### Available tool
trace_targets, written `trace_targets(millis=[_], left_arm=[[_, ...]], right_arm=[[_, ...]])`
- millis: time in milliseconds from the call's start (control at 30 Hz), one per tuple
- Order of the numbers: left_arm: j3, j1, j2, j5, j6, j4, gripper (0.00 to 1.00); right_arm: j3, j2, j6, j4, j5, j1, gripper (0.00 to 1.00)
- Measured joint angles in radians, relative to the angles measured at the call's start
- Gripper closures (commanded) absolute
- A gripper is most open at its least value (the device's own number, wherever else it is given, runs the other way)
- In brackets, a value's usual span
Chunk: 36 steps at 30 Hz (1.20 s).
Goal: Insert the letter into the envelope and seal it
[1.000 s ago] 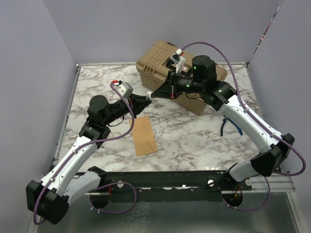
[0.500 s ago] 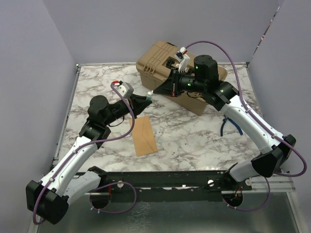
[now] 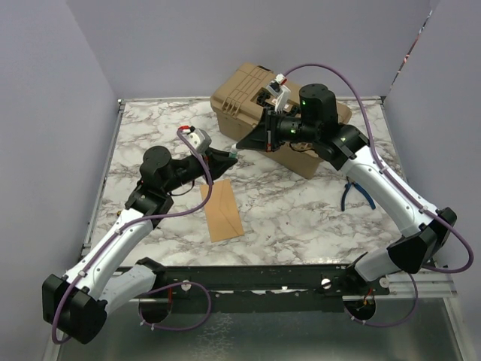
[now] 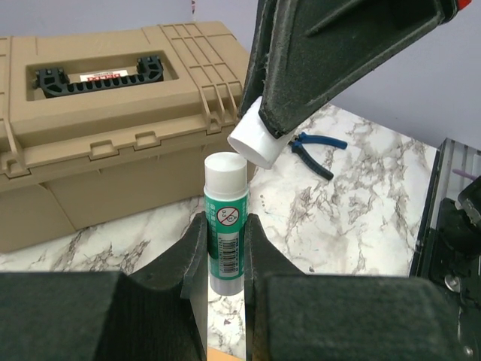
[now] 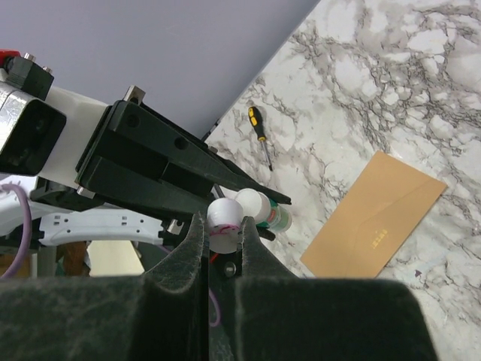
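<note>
While left jaws pinch a glue stick (image 4: 225, 229), right jaws pinch its cap (image 4: 254, 145) near the toolbox (image 4: 98, 147).

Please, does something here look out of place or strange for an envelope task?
Nothing looks spilled or damaged. Only the blue pliers and a screwdriver lie loose on the table, tools that sealing the envelope hardly needs.

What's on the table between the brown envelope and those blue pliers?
Nothing: the top view shows only bare marble tabletop between the envelope and the pliers.
</note>
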Motion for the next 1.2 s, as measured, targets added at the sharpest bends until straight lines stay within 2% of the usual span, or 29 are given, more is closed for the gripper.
trace_targets(millis=[400,567,967,1200], left_arm=[[0.034,-0.008,0.048,0.014,0.173,-0.090,1.00],[0.034,-0.009,0.050,-0.029,0.214,-0.090,1.00],[0.034,-0.010,0.050,-0.055,0.227,-0.090,1.00],[0.034,-0.013,0.050,-0.026,0.199,-0.082,1.00]], right_arm=[[0.043,0.032,-0.061,-0.134,0.047,0.000,1.00],[0.041,0.018,-0.066,-0.141,0.086,0.000,1.00],[-0.007,0.003,-0.036,-0.139,0.116,0.000,1.00],[-0.023,0.003,-0.006,-0.074,0.101,0.000,1.00]])
